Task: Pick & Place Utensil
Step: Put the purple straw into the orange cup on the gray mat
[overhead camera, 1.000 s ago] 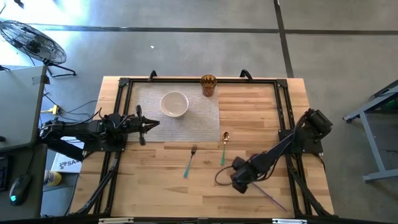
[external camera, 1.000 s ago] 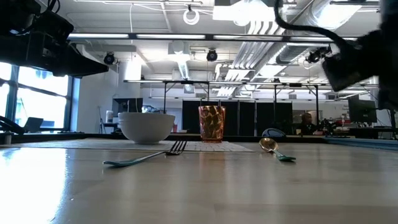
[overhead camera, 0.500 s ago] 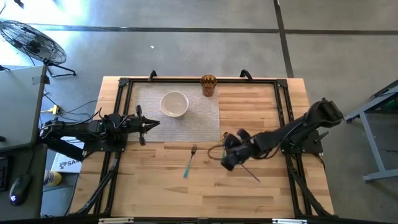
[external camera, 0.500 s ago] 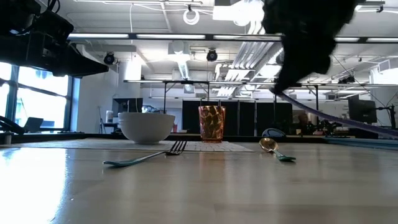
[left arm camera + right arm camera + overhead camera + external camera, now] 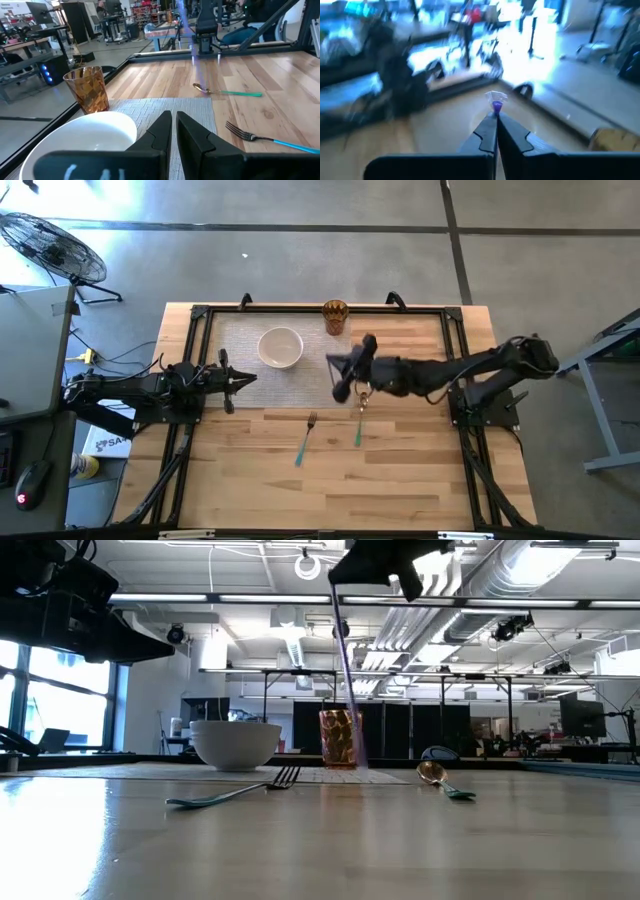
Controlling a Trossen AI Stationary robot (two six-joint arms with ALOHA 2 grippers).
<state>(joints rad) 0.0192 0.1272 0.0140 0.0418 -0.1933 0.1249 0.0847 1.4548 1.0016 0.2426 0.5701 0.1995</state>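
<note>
table (image 5: 420, 480) with grey placemat (image 5: 240, 385). right gripper (image 5: 345, 375) sits in the air over the mat's right edge, near the amber cup (image 5: 335, 317), fingers pinching a thin purple utensil (image 5: 347, 700) that hangs down. left gripper (image 5: 240, 379) parked at the left edge, fingers pressed together. white bowl (image 5: 281, 347) on mat; fork (image 5: 306, 438) and spoon (image 5: 360, 416) lie on the wood.

White bowl (image 5: 280, 347), amber cup (image 5: 335, 316), grey placemat (image 5: 240, 385).
</note>
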